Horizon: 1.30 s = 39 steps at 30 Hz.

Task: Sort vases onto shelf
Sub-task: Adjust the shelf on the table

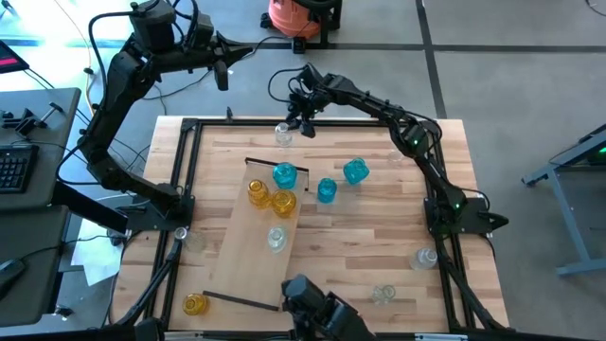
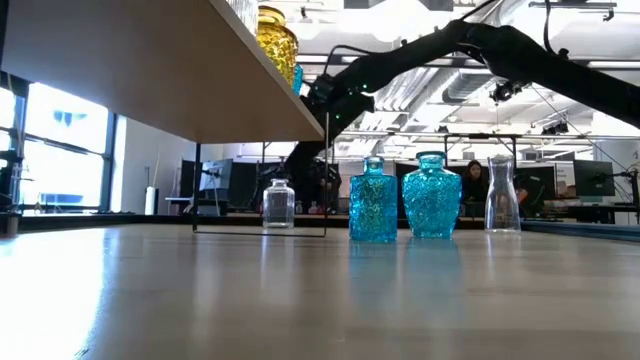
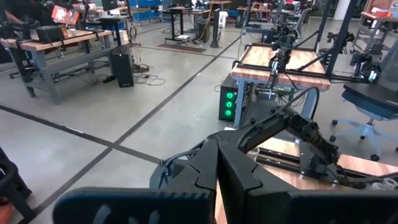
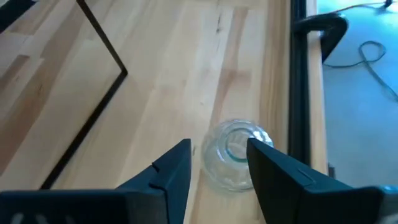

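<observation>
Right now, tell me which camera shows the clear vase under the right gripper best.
The right wrist view: the clear vase sits close up between the open right gripper fingers, near the table's edge. The high view shows it small at the far edge. The low view shows it upright in profile. The left wrist view misses it.

High view: my overhead camera, faces down at a slant, takes in whole table (image 1: 379, 237) and both arms from well above. Low view: sits at tabletop height, faces level across planks into room; shelf (image 2: 170, 60) underside fills upper left, close to lens. Left wrist view: I see out past table, toward room floor and far benches. Right wrist view: faces steeply down, close above clear vase (image 4: 235, 154) at table edge. Same clear vase (image 1: 283, 134) appears in high view near far rail.
</observation>
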Available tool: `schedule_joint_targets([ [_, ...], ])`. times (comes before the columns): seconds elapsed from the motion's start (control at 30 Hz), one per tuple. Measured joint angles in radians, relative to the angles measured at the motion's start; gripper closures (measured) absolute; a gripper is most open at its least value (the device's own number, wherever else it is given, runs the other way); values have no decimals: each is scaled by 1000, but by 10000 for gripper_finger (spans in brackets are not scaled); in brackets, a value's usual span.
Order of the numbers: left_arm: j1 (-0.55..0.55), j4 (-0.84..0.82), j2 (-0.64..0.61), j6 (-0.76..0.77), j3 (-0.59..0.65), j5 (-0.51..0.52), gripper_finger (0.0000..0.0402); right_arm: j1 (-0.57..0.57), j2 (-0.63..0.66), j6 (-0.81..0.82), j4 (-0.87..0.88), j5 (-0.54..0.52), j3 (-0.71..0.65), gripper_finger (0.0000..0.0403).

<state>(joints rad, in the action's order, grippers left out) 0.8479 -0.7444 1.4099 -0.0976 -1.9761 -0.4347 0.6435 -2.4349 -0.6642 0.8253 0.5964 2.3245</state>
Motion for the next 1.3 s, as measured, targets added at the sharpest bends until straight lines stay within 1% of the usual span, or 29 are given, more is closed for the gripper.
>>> schedule_joint_targets([
  [0.2,0,0,0,15,0,0,401,5,-33,21,5,25,0,252],
  [0.37,-5,0,0,15,0,0,402,-3,-33,20,-23,30,0,252],
  [0.47,-5,0,0,15,0,0,401,-4,-33,32,-26,60,0,252],
  [0.6,-5,0,0,15,0,0,402,-3,-33,37,-25,64,0,252],
  [0.77,-5,0,0,19,0,0,402,-3,-40,39,-7,113,0,252],
  [1.07,-7,-10,0,18,0,0,402,-11,-48,35,-32,110,0,252],
  [1.3,-7,-9,0,18,0,0,402,-3,-60,29,-67,85,0,252],
])
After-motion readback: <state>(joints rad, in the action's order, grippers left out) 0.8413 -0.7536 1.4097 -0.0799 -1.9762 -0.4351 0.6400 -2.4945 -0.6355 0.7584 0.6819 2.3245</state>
